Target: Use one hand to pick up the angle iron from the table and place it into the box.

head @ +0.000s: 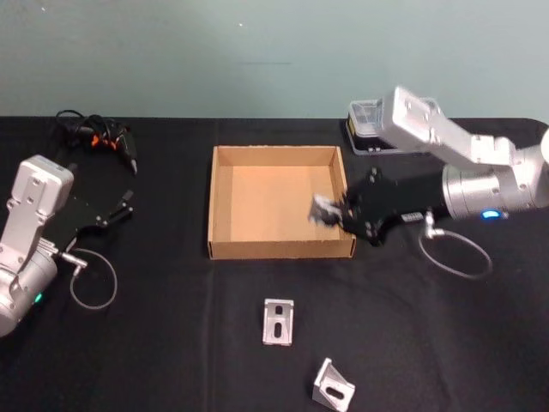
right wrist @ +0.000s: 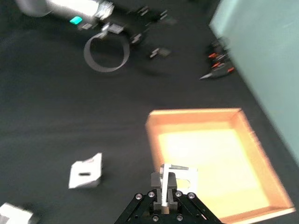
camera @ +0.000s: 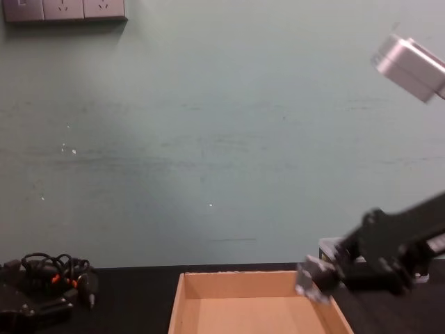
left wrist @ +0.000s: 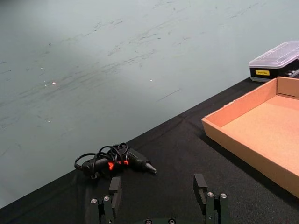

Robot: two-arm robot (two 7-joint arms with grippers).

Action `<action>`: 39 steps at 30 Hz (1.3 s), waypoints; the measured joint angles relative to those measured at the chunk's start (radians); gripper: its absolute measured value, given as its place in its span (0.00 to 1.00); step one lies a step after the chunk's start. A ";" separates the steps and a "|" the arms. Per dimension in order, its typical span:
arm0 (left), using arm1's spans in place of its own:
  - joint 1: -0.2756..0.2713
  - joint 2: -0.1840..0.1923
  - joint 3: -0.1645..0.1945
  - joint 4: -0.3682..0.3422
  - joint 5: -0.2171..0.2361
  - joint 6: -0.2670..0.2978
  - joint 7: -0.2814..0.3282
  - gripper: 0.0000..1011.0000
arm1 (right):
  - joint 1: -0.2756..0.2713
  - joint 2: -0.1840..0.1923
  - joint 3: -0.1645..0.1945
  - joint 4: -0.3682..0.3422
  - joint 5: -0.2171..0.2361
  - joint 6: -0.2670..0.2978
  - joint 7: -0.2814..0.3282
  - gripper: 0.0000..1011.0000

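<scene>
The right gripper point(head: 333, 215) is reaching in from the right and clamping an angle iron point(head: 323, 210) between its fingers. It is holding the piece over the box point(head: 279, 249), just inside the right wall toward the near corner. The right wrist view is showing the angle iron point(right wrist: 180, 176) above the tan floor of the box point(right wrist: 154, 135); whether it is touching that floor cannot be told. A second angle iron point(head: 278, 322) is lying on the black surface point(head: 171, 343) in front of the box, well apart from it. A third angle iron point(head: 334, 384) is lying nearer the front edge. The left gripper point(head: 124, 206) is resting idle at the left of the surface, its fingers point(left wrist: 114, 191) spread apart and holding nothing. A corded tool point(head: 99, 137) is lying behind it.
</scene>
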 joint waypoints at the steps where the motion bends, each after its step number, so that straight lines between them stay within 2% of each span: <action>1: 0.000 0.000 0.000 0.000 0.000 0.000 0.000 1.00 | 0.000 -0.018 0.009 0.012 -0.002 -0.002 -0.025 0.08; 6: 0.000 0.000 0.000 0.000 0.000 0.000 0.000 1.00 | 0.005 -0.082 0.021 0.061 -0.030 0.010 -0.101 0.08; 10: 0.000 0.000 0.000 0.000 0.000 0.000 0.000 1.00 | 0.013 -0.152 0.025 0.129 -0.062 0.059 -0.176 0.08; 14: 0.000 0.000 0.000 0.000 0.000 0.000 0.000 1.00 | 0.017 -0.202 0.032 0.194 -0.076 0.095 -0.219 0.08; 19: 0.000 0.000 0.000 0.000 0.000 0.000 0.000 1.00 | 0.015 -0.252 0.041 0.272 -0.083 0.117 -0.239 0.08; 28: 0.000 0.000 0.000 0.000 0.000 0.000 0.000 1.00 | 0.002 -0.298 0.039 0.351 -0.100 0.117 -0.229 0.08; 39: 0.000 0.000 0.000 0.000 0.000 0.000 0.000 1.00 | -0.008 -0.311 0.047 0.369 -0.123 0.115 -0.207 0.08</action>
